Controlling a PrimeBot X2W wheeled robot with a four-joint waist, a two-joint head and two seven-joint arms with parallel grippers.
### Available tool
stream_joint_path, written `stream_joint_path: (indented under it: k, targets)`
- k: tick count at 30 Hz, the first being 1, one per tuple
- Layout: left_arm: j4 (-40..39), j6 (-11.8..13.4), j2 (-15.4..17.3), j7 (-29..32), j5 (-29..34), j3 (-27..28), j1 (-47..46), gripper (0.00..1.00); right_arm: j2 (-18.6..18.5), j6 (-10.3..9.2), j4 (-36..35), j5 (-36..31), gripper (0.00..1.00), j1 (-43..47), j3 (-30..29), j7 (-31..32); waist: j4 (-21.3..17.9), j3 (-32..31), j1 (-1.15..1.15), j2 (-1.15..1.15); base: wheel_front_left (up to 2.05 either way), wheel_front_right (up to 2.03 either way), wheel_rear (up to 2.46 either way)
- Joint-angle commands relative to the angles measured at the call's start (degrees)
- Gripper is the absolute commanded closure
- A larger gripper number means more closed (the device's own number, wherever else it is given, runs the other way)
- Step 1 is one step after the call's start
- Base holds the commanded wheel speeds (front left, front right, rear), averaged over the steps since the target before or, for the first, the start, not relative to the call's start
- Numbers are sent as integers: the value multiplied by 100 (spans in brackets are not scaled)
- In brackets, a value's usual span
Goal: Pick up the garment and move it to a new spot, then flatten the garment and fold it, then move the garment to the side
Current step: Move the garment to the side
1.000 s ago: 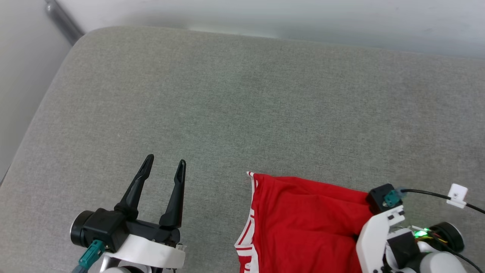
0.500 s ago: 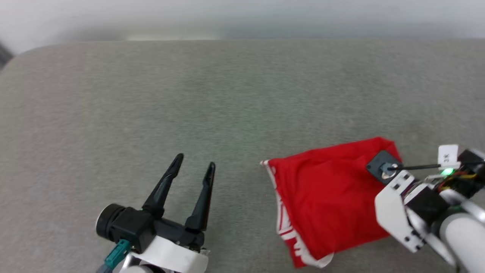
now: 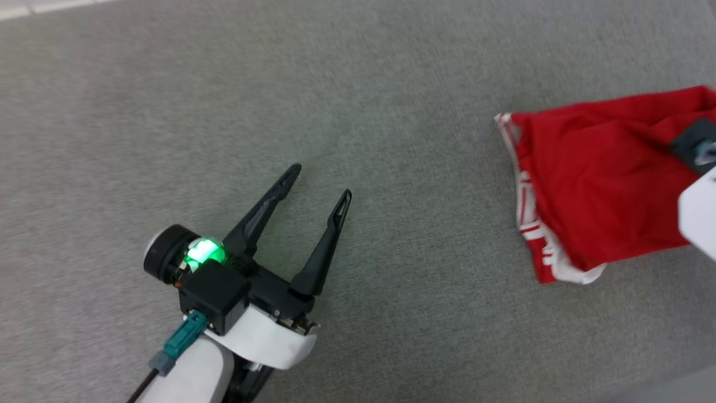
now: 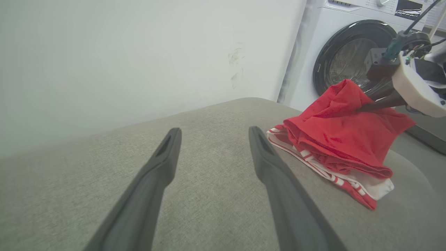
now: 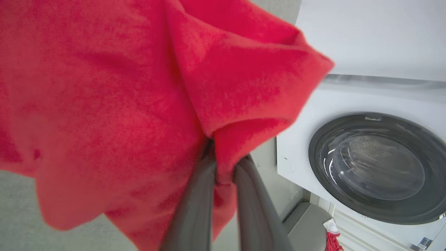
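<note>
Head view puts the garment (image 3: 587, 179) bunched at the right edge of the frame, on the grey cushion (image 3: 224, 84). To carry it well, I think it should rise slowly until the striped hem (image 3: 531, 224) is free. The right claw (image 5: 224, 161) is almost closed, pinching a red fold. The left claw (image 3: 322, 179), lower left, is wide open and empty.

The jaws of the left gripper (image 4: 213, 130) stand wide apart at lower centre, over the grey cushion (image 4: 216, 195). At right, the right gripper (image 4: 362, 106) pinches a raised fold of the red garment (image 4: 341, 139). A washing machine (image 4: 345, 59) stands behind it.
</note>
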Motion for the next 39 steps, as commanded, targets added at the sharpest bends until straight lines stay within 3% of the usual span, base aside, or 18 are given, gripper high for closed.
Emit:
stream_joint_path:
  k: [1,12,24,25,26,34,38,39]
  targets:
    - [-39,-10,80,-13,19,-37,-173,0,-65,-9,182,-39,100,-81,-155,-155,-445,601,-1,0,0,0,0]
    - [-317,-9,448,-13,-11,-249,-788,0,-199,-10,1696,-311,100,57,-1369,-1401,-251,1300,-1,0,0,0,0]
    - [-456,-9,553,-10,-1,-164,-950,0,97,-10,2774,-868,100,-258,-2507,-2205,89,1611,-1,0,0,0,0]
    - [-448,-9,539,-10,-3,-164,-938,0,132,-10,2808,-926,72,-269,-2561,-2237,104,1580,-1,0,0,0,0]
    - [-438,-9,512,-10,2,-161,-920,0,180,-10,2834,-975,0,-292,-2617,-2258,117,1534,-1,0,0,0,0]
    - [-268,-9,158,-13,-89,138,-578,0,473,-10,2705,-1135,0,-379,-2713,-2442,204,711,-1,0,0,0,0]
    - [-63,-1,-70,-13,-90,555,-215,0,885,-10,2391,-958,0,-402,-2833,-2737,249,98,-1,0,0,0,0]
    - [81,7,-201,-13,-53,874,96,0,1207,-9,2101,-839,0,-238,-2835,-3003,329,-357,-1,0,0,0,0]
